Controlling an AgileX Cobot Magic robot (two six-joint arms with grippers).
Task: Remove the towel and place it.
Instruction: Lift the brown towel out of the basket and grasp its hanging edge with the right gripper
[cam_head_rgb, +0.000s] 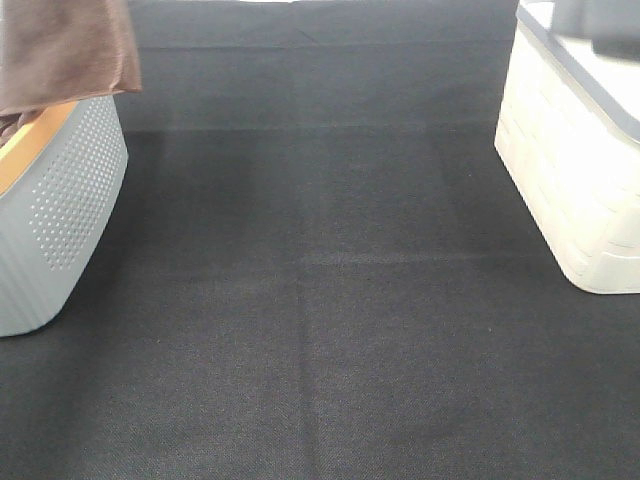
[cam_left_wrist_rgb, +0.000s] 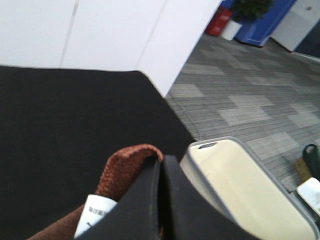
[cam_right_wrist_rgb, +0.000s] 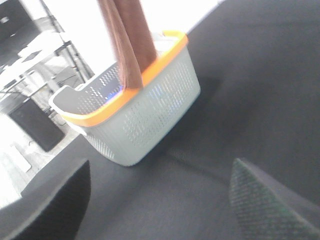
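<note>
Black table; towel between left jaws

Black woven tabletop fills the frame's centre; beyond its edge, white wall panels and grey carpet tiles — a blue partition and red bin farther off.

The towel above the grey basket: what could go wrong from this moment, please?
1. The left gripper is shut on only an edge of the towel, near its white tag, so the cloth may slip out while it is carried.
2. The towel's lower end hangs at the orange rim of the grey basket. Moving sideways too low could drag on the rim and shift the basket.
</note>
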